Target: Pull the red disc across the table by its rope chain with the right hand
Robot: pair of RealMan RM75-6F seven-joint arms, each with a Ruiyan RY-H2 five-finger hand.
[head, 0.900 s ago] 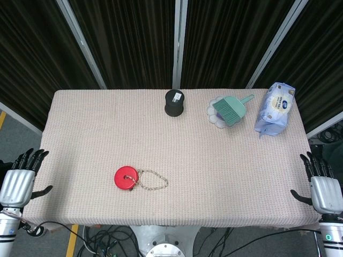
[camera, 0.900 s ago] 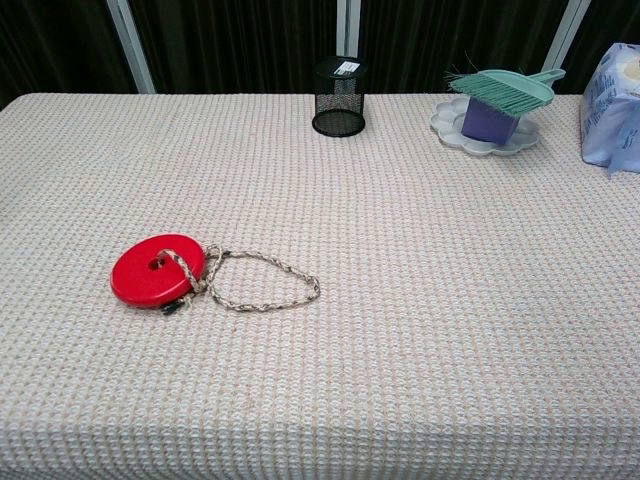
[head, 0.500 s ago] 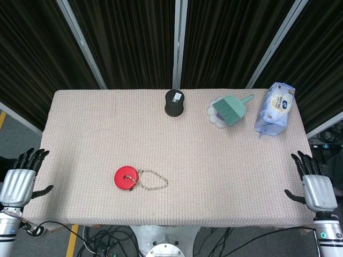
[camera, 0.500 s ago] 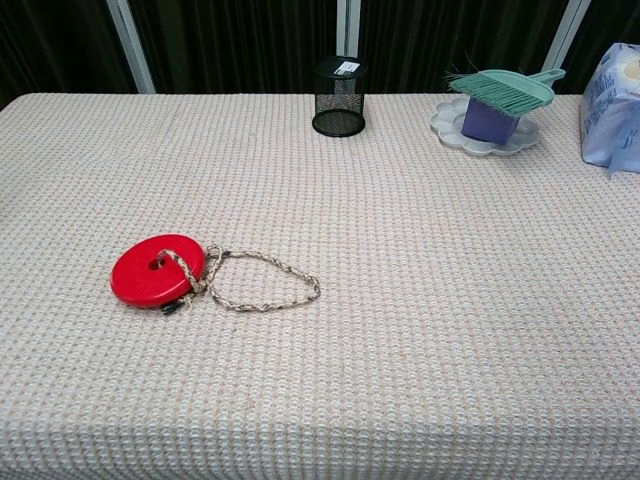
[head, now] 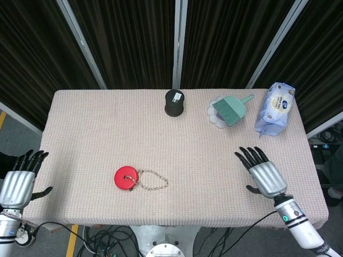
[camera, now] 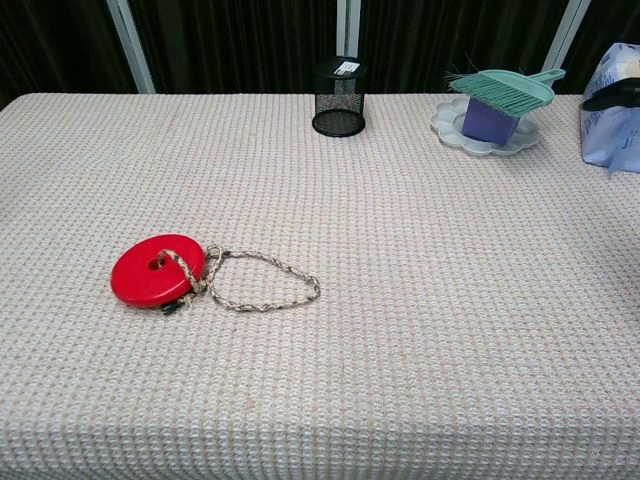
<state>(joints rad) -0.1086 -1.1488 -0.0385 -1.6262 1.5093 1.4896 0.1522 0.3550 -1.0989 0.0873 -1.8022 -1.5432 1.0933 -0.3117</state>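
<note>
The red disc (head: 126,178) (camera: 157,270) lies flat on the table's front left part. Its rope chain (head: 154,180) (camera: 262,281) is tied through the disc's hole and lies in a loop just to the disc's right. My right hand (head: 262,173) hovers open over the table's front right area, fingers spread, far to the right of the chain. In the chest view only a dark fingertip (camera: 612,94) of it shows at the right edge. My left hand (head: 19,179) hangs open beside the table's left edge, off the cloth.
At the back stand a black mesh cup (head: 174,103) (camera: 339,96), a white dish (head: 217,119) carrying a green brush and dustpan (head: 231,109) (camera: 502,87), and a blue-white packet (head: 275,108). The woven table cover (head: 214,160) spans the whole top.
My right hand has swung in from beyond the table's right edge to above its front right area. The disc, chain and left hand have stayed put.
</note>
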